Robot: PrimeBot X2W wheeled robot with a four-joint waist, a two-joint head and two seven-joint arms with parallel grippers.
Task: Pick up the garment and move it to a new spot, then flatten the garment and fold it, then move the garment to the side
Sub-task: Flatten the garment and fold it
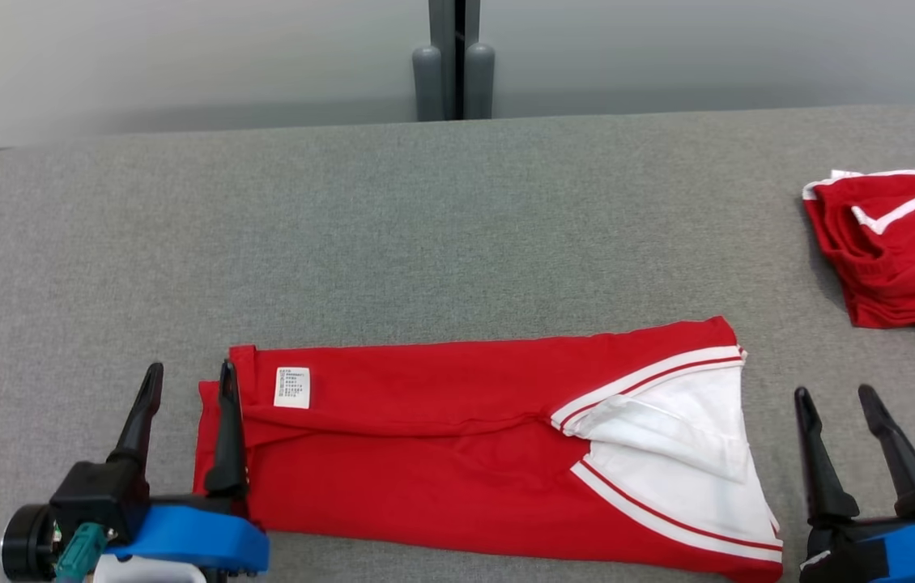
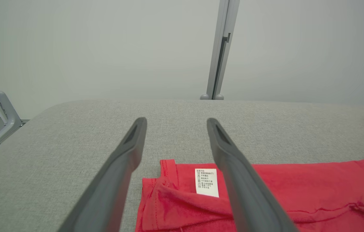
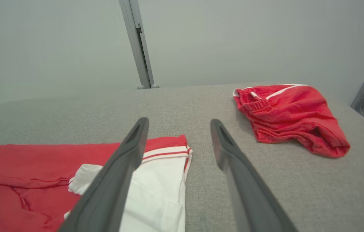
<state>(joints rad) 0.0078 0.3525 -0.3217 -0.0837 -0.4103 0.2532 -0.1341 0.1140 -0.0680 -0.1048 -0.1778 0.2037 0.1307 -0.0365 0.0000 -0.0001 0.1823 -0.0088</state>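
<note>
A long red shirt with a white, red-striped panel [image 1: 441, 437] lies folded into a flat band across the near part of the grey fabric-covered table [image 1: 425, 227], at about 6 o'clock in the head view. Its white end points towards 3 o'clock, and its small white care label [image 1: 292, 387] sits near the 9 o'clock end.

The left gripper [image 1: 190, 371] comes in from 8 o'clock, its blue-trimmed wrist clear of the table and its fingers pointing to 12 o'clock. Its jaws are spread wide and grasp nothing. In the left wrist view [image 2: 176, 120] one finger lies over bare table and the other crosses the shirt [image 2: 298, 187] just beside the label [image 2: 206, 182]. That finger does not touch the cloth.

The right gripper [image 1: 834, 393] sits at 4 o'clock, just off the shirt's white end, fingers up and leaning slightly inward. It is also released and empty. In the right wrist view [image 3: 178, 120] one finger overlaps the white panel of the shirt [image 3: 24, 167].

A crumpled pair of red shorts with white trim [image 1: 903, 251] lies well apart at 2 o'clock [image 3: 288, 112].
</note>
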